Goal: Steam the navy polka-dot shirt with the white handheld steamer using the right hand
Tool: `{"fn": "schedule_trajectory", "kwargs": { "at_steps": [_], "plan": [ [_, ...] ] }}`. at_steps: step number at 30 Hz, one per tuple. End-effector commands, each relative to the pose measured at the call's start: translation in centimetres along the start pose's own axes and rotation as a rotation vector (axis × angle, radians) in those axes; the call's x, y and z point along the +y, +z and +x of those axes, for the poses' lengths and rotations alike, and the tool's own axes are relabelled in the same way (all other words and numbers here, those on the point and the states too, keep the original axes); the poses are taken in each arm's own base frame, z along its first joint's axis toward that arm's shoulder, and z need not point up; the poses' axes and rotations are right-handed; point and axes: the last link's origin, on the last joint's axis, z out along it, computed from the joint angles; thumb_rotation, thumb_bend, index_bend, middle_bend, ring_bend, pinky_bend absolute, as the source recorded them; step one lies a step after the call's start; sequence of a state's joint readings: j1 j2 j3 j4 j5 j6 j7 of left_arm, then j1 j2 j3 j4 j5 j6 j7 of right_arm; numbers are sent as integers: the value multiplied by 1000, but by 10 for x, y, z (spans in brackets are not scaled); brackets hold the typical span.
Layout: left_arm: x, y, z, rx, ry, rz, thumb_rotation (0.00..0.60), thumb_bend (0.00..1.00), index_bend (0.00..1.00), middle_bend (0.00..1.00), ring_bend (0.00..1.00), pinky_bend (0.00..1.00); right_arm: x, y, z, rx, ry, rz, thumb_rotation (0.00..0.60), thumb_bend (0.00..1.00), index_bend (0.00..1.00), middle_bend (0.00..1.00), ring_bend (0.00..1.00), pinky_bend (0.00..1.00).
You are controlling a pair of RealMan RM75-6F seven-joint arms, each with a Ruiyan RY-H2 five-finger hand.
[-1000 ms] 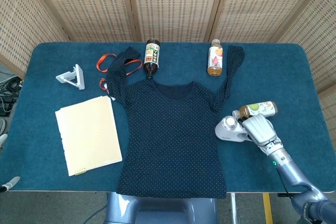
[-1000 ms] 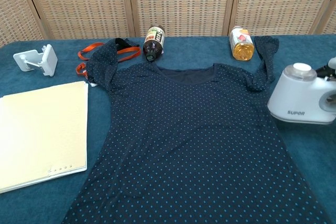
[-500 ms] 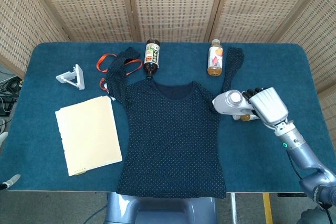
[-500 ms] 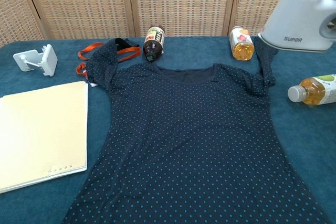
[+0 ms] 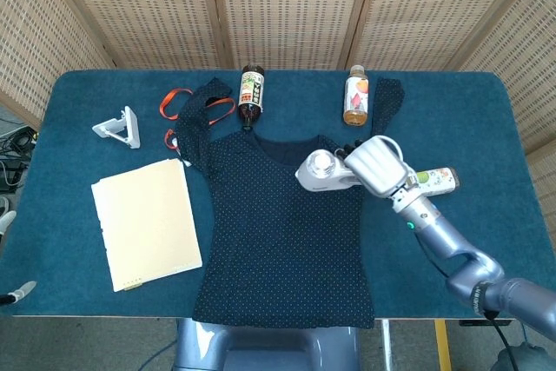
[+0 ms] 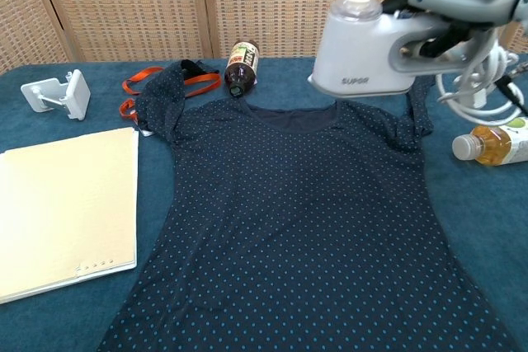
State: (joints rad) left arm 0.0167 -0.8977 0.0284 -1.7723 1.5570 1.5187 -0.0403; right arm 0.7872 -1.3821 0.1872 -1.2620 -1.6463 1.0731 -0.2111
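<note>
Blue felt table (image 5: 452,119), wicker screens behind. Far left: white stand (image 5: 119,127) near the back-left, cream folder (image 5: 146,221) lying flat in front of it. Orange strap (image 5: 174,102) loops behind the shirt's left-side sleeve, partly under it. Navy shirt (image 5: 282,223) spread flat mid-table, neck toward the screens, hem at the front edge. Dark bottle (image 5: 251,91) on its side just beyond the collar. Steamer (image 6: 363,47) is up off the table, over the shirt's upper right chest near the collar, nozzle end pointing left, cap on top; chest view shows it clear of the fabric. Right hand (image 5: 380,165) grips the steamer's handle, fingers wrapped through it, white cord trailing by the wrist. Orange bottle (image 5: 355,96) lies on its side near the back, beside the right-side sleeve. Green-label bottle (image 5: 432,180) lies on its side right of the shirt, partly behind the right arm. Left hand: only fingertips visible, at the left edge of the head view.
</note>
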Motion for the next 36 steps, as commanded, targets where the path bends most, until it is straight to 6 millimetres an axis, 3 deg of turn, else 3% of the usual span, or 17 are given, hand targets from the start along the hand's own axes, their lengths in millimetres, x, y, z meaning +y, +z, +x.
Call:
{"fn": "schedule_trajectory", "kwargs": {
  "at_steps": [1, 5, 10, 21, 28, 36],
  "plan": [
    [-1, 3, -1, -8, 3, 7, 600, 0, 0, 0, 0, 0, -36, 17, -19, -55, 0, 89, 600, 1000, 876, 720, 715, 938],
    [-3, 7, -5, -29, 6, 25, 600, 0, 0, 0, 0, 0, -72, 28, -37, -67, 17, 153, 600, 1000, 877, 721, 717, 941],
    [-5, 10, -7, -33, 7, 37, 600, 0, 0, 0, 0, 0, -102, 32, -49, -60, 53, 202, 600, 1000, 878, 721, 718, 940],
    [-2, 13, -11, -45, 21, 36, 600, 0, 0, 0, 0, 0, -144, 27, -71, -23, 46, 297, 600, 1000, 878, 721, 720, 940],
    [-1, 12, -10, -37, 24, 32, 600, 0, 0, 0, 0, 0, -149, 18, -88, -32, 66, 301, 600, 1000, 877, 721, 720, 940],
    [0, 11, -9, -33, 24, 27, 600, 0, 0, 0, 0, 0, -123, 2, -100, -38, 82, 254, 600, 1000, 877, 720, 720, 940]
  ]
}}
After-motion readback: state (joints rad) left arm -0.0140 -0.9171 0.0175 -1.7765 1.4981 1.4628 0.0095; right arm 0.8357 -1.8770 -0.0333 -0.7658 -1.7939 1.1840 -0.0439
